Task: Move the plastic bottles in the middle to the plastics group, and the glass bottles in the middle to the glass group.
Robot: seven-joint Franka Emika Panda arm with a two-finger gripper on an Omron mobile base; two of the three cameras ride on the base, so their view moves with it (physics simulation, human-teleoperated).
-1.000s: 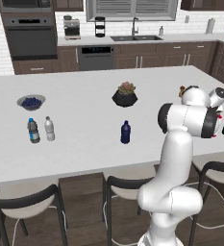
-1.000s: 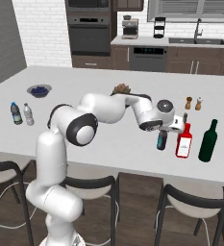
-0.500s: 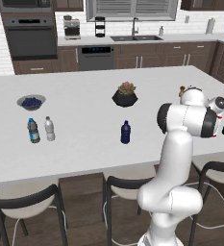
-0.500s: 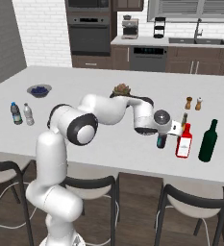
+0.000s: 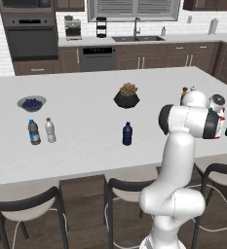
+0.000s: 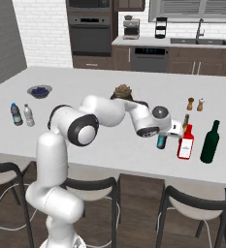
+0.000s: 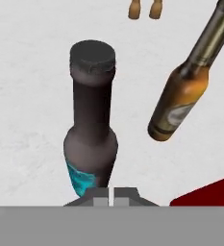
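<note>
So the jaws just snapped nearly together — a second ago they stood a bit apart, and now the gripper has its fingertips just a narrow gap apart with nothing between them. It sits right at the base of the slim dark bottle with the teal label, which stands upright on the island counter, free of the fingers.

Near the counter's front edge, toward its right end, the red squarish bottle stands just beside the teal-label one, and the big dark green bottle is a little further right. The amber-brown bottle is close behind the red one — from the hand camera it looks tilted, but that's the camera's roll.

The navy-blue bottle is on its own near the middle of the front edge. At the left end, the two clear water bottles stand side by side.

Further back: a light grey bowl at the left, a potted succulent mid-counter, and two small shakers toward the right end.
</note>
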